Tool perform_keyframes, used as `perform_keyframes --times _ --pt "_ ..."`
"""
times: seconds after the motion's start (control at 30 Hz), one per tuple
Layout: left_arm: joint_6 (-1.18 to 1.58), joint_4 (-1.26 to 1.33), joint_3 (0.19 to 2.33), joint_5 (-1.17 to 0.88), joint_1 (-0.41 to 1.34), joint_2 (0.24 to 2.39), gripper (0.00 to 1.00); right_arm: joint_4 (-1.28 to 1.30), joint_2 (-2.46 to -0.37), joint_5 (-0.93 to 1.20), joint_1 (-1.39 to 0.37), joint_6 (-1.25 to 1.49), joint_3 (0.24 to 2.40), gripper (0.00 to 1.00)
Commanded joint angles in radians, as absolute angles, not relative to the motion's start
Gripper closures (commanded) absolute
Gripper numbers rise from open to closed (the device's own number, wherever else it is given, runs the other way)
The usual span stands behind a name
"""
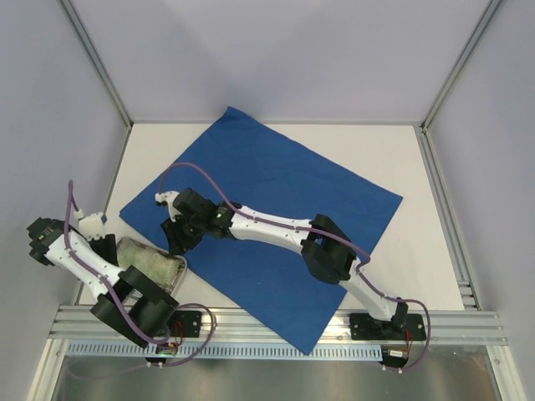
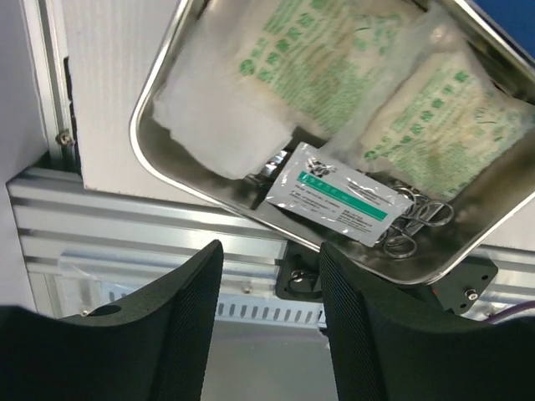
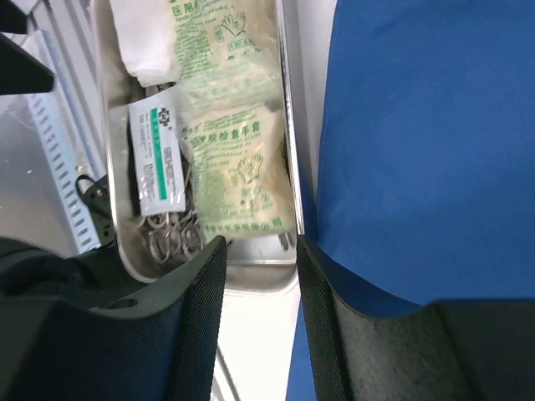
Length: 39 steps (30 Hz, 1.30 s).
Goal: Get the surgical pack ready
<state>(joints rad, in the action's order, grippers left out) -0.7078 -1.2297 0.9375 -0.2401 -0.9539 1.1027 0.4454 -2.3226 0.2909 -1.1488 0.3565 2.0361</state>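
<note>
- Two end effectors are spread, pinching nothing. The right end effector [image 3: 261, 246] faces the end of the steel tray [image 2: 468, 225], and the left end effector [image 2: 269, 259] hangs off the tray's near rim.
- You have the surgical pack [image 1: 276, 180] lying open and flat on the bench [image 1: 401, 159], one corner toward twelve o'clock. The tray sits just beside its edge at eight o'clock.
- The step in hand looks like moving the tray onto the cloth: straddle bare rim squarely, close firmly, and lift level.
- Inside the tray are two glove packets [image 3: 238, 167], a white gauze pad [image 2: 217, 117], a sealed sachet [image 2: 334, 196] and ring-handled instruments [image 2: 414, 221]. All lie loose, so a tilt would probably spill them.

One blue drape [image 1: 276, 192]; one steel tray [image 2: 468, 221]; two glove packets [image 3: 238, 180].
</note>
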Motion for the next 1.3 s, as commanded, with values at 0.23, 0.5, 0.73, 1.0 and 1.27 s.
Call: perform_keyframes --times 0.23,0.5,0.73,1.0,1.27 --pt "-0.785 -1.075 0.783 -0.236 -1.126 1.235 0.44 0.428 -2.545 0.264 -1.169 0.342 2.272 0.64" --pt "-0.767 -1.000 0.750 -0.221 -1.127 1.299 0.53 0.388 -2.523 0.201 -1.178 0.325 2.203 0.72" --pt "-0.752 -0.985 0.758 -0.262 -1.126 1.341 0.61 0.388 -2.494 0.171 -1.201 0.313 2.224 0.68" --pt "-0.761 -0.989 0.767 -0.301 -1.126 1.350 0.72 0.362 -2.487 0.012 -1.209 0.299 2.235 0.64" --pt "-0.776 -0.986 0.772 -0.281 -1.126 1.339 0.73 0.376 -2.467 -0.084 -1.226 0.241 2.241 0.64"
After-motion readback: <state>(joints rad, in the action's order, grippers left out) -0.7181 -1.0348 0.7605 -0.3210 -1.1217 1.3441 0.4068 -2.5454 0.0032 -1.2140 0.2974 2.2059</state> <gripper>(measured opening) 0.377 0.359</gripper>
